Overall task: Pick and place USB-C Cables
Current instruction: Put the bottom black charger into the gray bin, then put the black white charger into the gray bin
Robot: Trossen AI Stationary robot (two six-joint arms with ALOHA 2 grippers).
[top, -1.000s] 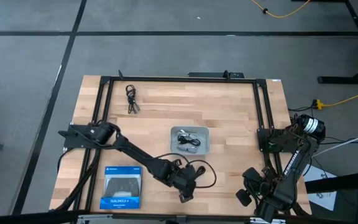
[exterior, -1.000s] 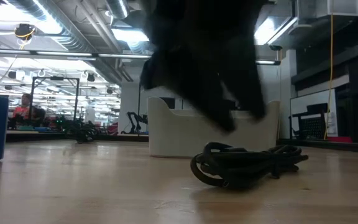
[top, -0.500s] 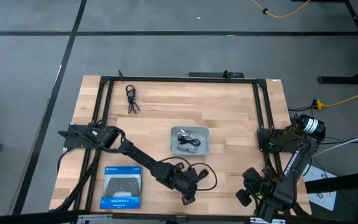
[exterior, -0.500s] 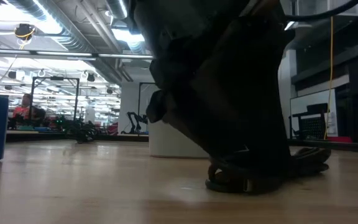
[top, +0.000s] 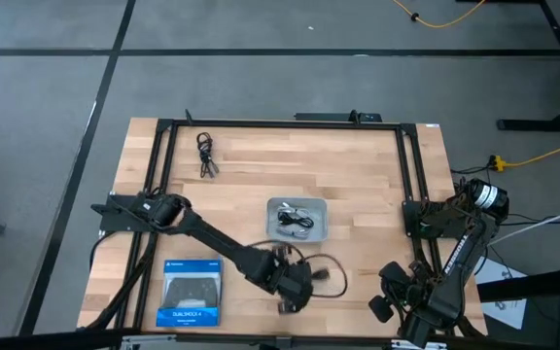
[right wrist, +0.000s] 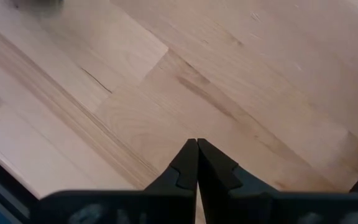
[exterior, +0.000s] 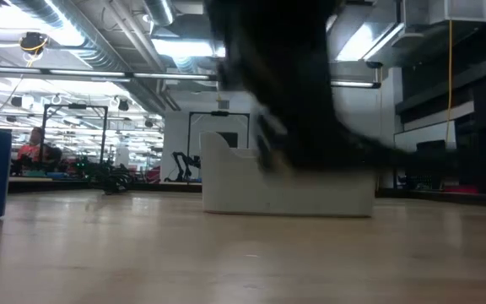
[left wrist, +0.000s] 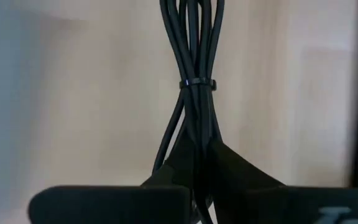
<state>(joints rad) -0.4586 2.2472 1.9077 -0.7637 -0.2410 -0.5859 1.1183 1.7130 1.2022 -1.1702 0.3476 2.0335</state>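
A black USB-C cable bundle (top: 333, 261), bound by a small tie (left wrist: 197, 84), is in my left gripper (top: 297, 282), which is shut on it near the table's front edge, just in front of the tray. The white tray (top: 272, 204) at mid-table holds more coiled cables (top: 295, 220), black and light. One more black cable (top: 205, 154) lies on the wood at the far left. My right gripper (right wrist: 196, 163) is shut on nothing above bare wood at the near right corner. My left gripper pinches the bundle's gathered strands (left wrist: 194, 134) between its two fingers, a short way from the tie. The fingers lie along the strands, which run straight on past the fingertips. No cable lies on the table in the low view, so the bundle is lifted clear.
A blue-and-black boxed game controller (top: 190, 292) lies at the near left. A black frame (top: 163, 146) runs along the table's left, far and right edges. My left arm (exterior: 285, 84) hangs in front of the tray (exterior: 285, 181) in the low view.
My left gripper came down onto the black cable bundle, shut on it and rose. The bundle, which lay on the wood a second ago, is now lifted clear of the table.
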